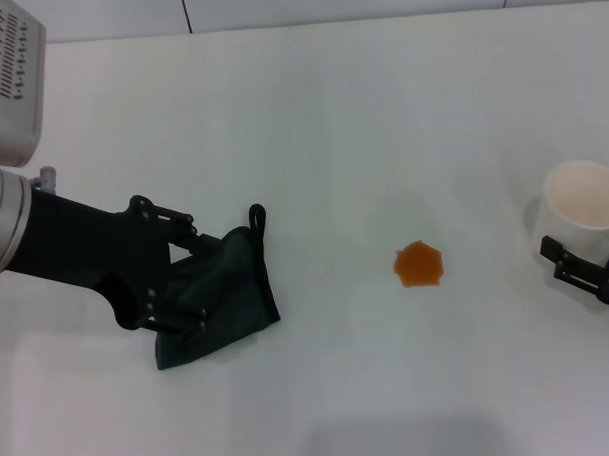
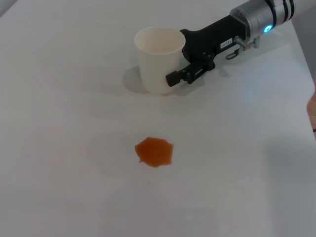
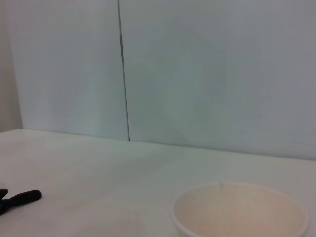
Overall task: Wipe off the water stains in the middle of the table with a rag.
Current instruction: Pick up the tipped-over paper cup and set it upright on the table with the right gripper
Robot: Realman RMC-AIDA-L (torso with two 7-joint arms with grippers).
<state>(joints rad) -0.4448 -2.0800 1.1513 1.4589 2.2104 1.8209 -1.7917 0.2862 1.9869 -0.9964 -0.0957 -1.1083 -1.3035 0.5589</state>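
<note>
Head view: the left claw (image 1: pixel 191 282) is on the rag (image 1: pixel 222 301), its fingers open over the cloth, which hides the fingertips partly. The rag lies on the white counter (image 1: pixel 331 127). The water stains (image 1: pixel 419 265) are well apart from this claw, toward the right claw (image 1: pixel 586 270), which is cut off by the edge beside the paper cup (image 1: pixel 584 196).

Left wrist view: the stain (image 2: pixel 154 151) lies near the cup (image 2: pixel 158 59); the right claw (image 2: pixel 190 74) touches the cup, and its fingers appear open, on either side of the cup.

Right wrist view: only the cup rim (image 3: pixel 239 210) shows.
</note>
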